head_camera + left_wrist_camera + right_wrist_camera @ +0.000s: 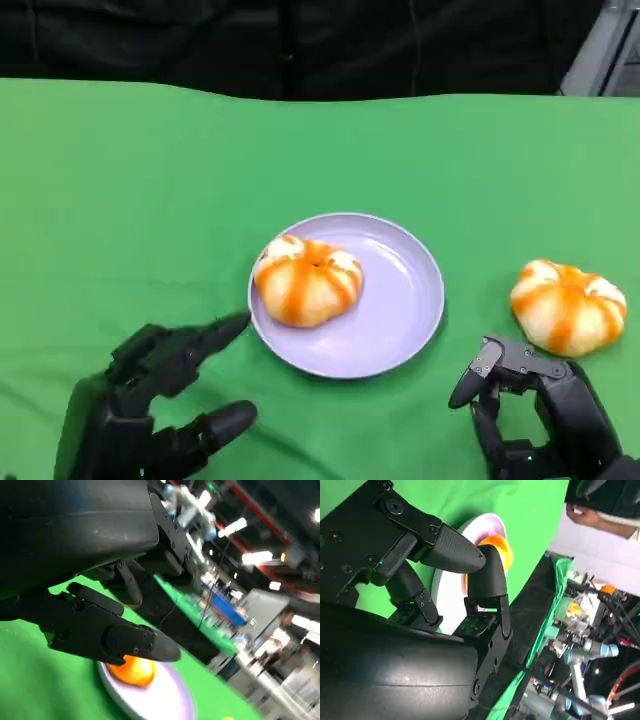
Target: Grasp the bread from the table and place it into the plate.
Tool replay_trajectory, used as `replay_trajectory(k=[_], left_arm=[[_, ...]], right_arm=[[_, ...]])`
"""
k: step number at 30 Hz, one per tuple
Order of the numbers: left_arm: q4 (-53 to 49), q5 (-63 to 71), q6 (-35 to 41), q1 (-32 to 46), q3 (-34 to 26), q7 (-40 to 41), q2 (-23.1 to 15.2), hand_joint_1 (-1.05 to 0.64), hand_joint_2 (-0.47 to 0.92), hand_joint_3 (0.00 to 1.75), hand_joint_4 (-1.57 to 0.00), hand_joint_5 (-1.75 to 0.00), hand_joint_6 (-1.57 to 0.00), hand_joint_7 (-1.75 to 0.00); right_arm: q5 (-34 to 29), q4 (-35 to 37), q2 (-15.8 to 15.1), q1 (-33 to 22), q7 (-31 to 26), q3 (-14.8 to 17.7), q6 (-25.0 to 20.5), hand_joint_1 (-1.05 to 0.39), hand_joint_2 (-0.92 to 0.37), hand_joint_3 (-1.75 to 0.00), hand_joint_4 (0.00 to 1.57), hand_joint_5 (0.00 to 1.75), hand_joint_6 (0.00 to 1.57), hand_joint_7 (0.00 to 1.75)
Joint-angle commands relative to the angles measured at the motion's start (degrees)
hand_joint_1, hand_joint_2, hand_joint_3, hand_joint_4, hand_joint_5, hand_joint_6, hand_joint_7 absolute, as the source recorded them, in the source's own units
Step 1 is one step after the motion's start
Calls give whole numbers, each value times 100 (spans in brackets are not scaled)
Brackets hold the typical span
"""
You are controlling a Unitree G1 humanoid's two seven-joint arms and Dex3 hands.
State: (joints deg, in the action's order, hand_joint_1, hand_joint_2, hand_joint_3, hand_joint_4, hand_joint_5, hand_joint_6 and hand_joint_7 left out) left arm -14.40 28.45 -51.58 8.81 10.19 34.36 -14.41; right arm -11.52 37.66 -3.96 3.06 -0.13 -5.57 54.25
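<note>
Head view, bread just beyond right hand

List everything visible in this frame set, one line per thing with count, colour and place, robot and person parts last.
bread on plate: 1, white with orange stripes, left part of the plate.
bread on table: 1, same colours, on the cloth right of the plate, just beyond the right hand.
plate: 1, lavender, table centre.
tablecloth: 1, green, covers the table.
left hand: 1, black, empty, fingers apart, near the plate's left rim.
right hand: 1, black, empty.
person's hand: 1, beside the table.
</note>
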Motion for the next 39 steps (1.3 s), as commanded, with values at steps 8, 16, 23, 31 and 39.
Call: replay_trajectory(k=[8,16,23,31,39], left_arm=[[-573,-1184,-890,215,-367,-662,509,-3,49,110,-86,-142,-87,-117],[-623,-1615,-926,302,-550,-1286,758,-1,43,123,-85,-159,-84,-139],[-567,-2205,-888,434,-576,-1838,1024,0,43,120,-84,-160,-83,-134],[-635,-2311,-933,431,-771,-2242,1159,0,45,116,-84,-160,-81,-134],[-562,-2338,-857,434,-928,-2457,1263,-1,42,124,-86,-159,-83,-134]], right_arm=[[211,-110,-56,-105,102,17,95,-62,-31,-146,89,174,83,147],[463,-362,-40,-260,334,20,112,-62,-28,-151,85,175,82,149],[444,-606,-31,-455,327,31,132,-61,-26,-156,84,174,82,150],[455,-531,-38,-402,354,30,105,-60,-28,-153,83,174,81,149],[268,-555,-63,-381,282,47,48,-62,-29,-152,86,175,82,149]])
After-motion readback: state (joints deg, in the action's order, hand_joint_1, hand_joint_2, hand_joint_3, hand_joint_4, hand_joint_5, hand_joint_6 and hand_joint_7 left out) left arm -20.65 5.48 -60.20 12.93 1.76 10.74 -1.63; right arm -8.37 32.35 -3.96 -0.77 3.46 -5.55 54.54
